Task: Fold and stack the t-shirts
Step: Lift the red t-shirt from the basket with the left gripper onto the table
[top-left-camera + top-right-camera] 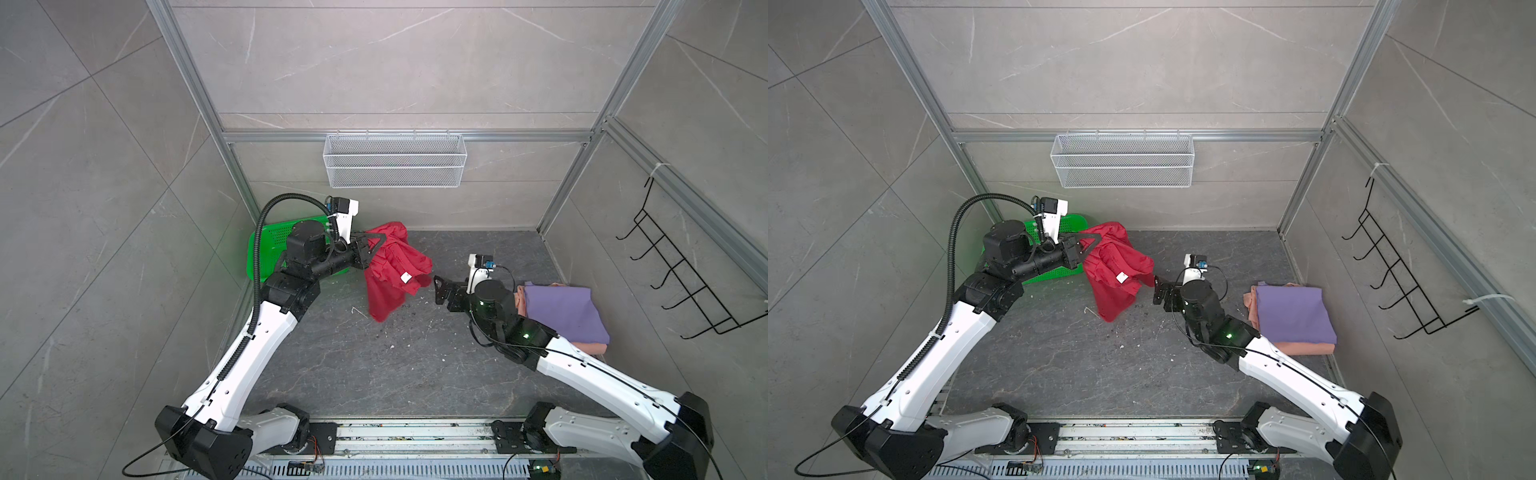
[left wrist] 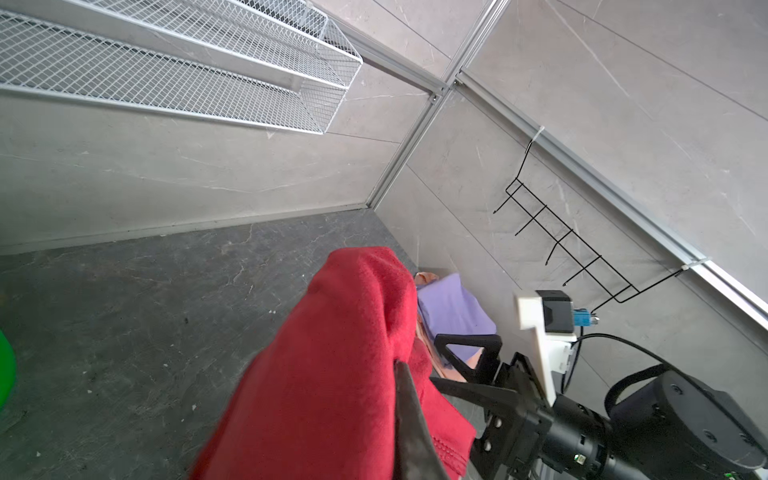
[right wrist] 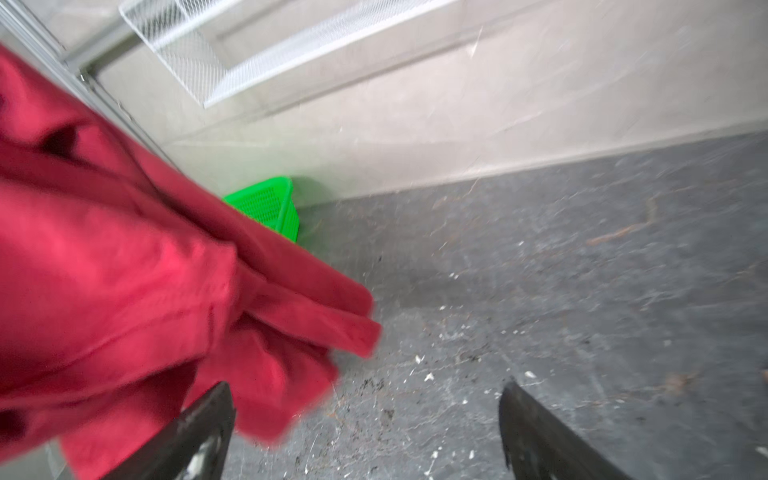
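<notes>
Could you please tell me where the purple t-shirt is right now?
In both top views the purple t-shirt lies folded at the right side of the table, on top of the salmon-pink t-shirt, close beside the right arm.

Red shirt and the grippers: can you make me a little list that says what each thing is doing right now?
red t-shirt: bunched up, not folded, hanging from the left gripper
left gripper: shut on the red t-shirt
right gripper: open, empty, close beside the red t-shirt's edge
lavender t-shirt: folded, on top of the pile at the right
salmon-pink t-shirt: folded, under the lavender t-shirt
green basket: in the far left corner
left to do: fold the red t-shirt and add it to the pile
</notes>
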Controlling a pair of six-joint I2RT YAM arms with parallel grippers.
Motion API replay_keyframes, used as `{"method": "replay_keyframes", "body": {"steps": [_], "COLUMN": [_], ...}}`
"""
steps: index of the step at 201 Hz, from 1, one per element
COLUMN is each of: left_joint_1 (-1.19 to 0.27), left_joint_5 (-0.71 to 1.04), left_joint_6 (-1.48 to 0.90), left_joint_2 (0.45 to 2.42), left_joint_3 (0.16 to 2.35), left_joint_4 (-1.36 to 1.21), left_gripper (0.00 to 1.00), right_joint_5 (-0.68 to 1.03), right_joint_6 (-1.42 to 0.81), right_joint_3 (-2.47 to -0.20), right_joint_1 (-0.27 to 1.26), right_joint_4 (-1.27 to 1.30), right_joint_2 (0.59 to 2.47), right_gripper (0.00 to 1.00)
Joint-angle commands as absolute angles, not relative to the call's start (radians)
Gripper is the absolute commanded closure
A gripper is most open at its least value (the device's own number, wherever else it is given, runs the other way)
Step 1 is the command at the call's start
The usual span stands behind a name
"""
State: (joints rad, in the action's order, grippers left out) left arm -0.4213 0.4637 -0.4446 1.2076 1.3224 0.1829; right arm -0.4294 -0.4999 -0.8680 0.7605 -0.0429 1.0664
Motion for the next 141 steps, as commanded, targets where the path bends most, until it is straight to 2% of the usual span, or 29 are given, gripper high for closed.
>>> {"method": "replay_keyframes", "body": {"steps": [1, 7, 19, 23, 29, 36, 44, 52, 67, 83, 126, 141], "left_joint_1": [-0.417, -0.417, -0.415, -0.415, -0.416, -0.416, -0.411, -0.399, -0.372, -0.366, -0.366, -0.368], "left_joint_5": [0.425, 0.391, 0.331, 0.308, 0.273, 0.213, 0.116, 0.008, -0.192, -0.310, -0.221, -0.153], "left_joint_6": [-0.486, -0.485, -0.471, -0.469, -0.463, -0.455, -0.458, -0.469, -0.514, -0.509, -0.423, -0.433], "left_joint_2": [1.136, 1.132, 1.134, 1.137, 1.145, 1.160, 1.181, 1.210, 1.262, 1.277, 1.247, 1.284], "left_joint_3": [1.298, 1.279, 1.243, 1.226, 1.202, 1.175, 1.157, 1.156, 1.187, 1.203, 1.170, 1.169], "left_joint_4": [0.132, 0.156, 0.206, 0.222, 0.246, 0.270, 0.326, 0.395, 0.548, 0.610, 0.546, 0.561], "left_gripper": [1.00, 1.00, 0.87, 0.76, 0.52, 0.30, 0.16, 0.08, 0.03, 0.02, 0.03, 0.07], "right_joint_5": [-0.517, -0.524, -0.536, -0.537, -0.537, -0.538, -0.533, -0.523, -0.506, -0.484, -0.428, -0.406], "right_joint_6": [-0.472, -0.472, -0.477, -0.478, -0.483, -0.489, -0.496, -0.500, -0.504, -0.507, -0.539, -0.553], "right_joint_3": [-0.834, -0.827, -0.819, -0.817, -0.818, -0.817, -0.822, -0.831, -0.848, -0.873, -0.929, -0.942], "right_joint_1": [0.755, 0.754, 0.756, 0.755, 0.756, 0.754, 0.754, 0.753, 0.753, 0.754, 0.753, 0.753], "right_joint_4": [-0.085, -0.089, -0.101, -0.104, -0.108, -0.112, -0.113, -0.115, -0.113, -0.112, -0.121, -0.119], "right_joint_2": [1.002, 0.992, 0.984, 0.985, 0.991, 1.004, 1.022, 1.043, 1.084, 1.129, 1.257, 1.300], "right_gripper": [0.01, 0.00, 0.01, 0.01, 0.00, 0.01, 0.00, 0.00, 0.01, 0.00, 0.01, 0.01]}}
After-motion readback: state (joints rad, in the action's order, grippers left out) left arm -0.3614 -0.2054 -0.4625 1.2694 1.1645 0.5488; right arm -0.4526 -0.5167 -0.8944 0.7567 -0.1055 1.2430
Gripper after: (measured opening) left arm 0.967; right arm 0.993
